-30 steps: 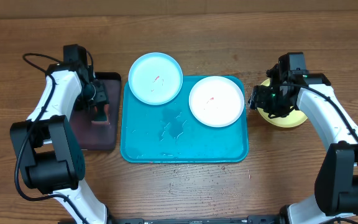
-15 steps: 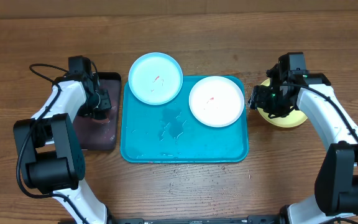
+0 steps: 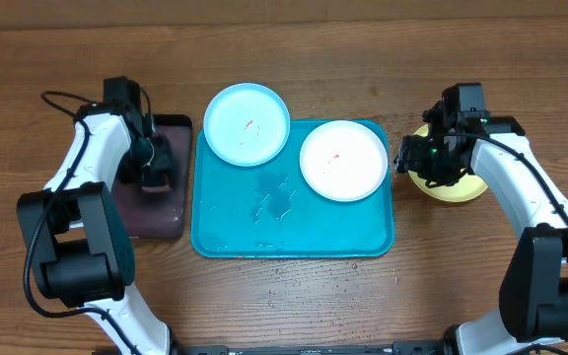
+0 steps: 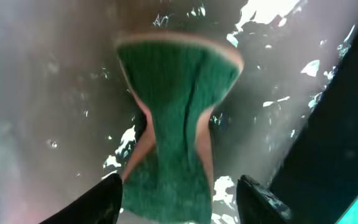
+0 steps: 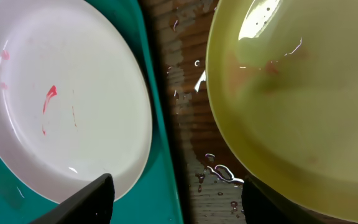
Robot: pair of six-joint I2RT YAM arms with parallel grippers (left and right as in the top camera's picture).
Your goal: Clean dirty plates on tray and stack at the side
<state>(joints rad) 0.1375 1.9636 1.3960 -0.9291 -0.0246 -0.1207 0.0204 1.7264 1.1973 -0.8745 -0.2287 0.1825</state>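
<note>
Overhead: three plates; light cyan plate (image 3: 247,123) overlaps the far-left corner of the one turquoise tray (image 3: 294,232); white plate (image 3: 342,160) sits inside it at right; yellow-green plate (image 3: 457,189) is on the table just beside its right rim, under my right gripper (image 3: 414,158); my left gripper (image 3: 154,163) is over one dark tray (image 3: 156,212).
Left wrist: jaws spread; one green sponge (image 4: 176,112), pinched-in at its middle, on the wet dark tray between them.
Right wrist: jaws spread, gripping nothing; red smears on the white plate.

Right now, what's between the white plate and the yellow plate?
The tray's raised rim, then a strip of wet wooden table, seen in the right wrist view.
</note>
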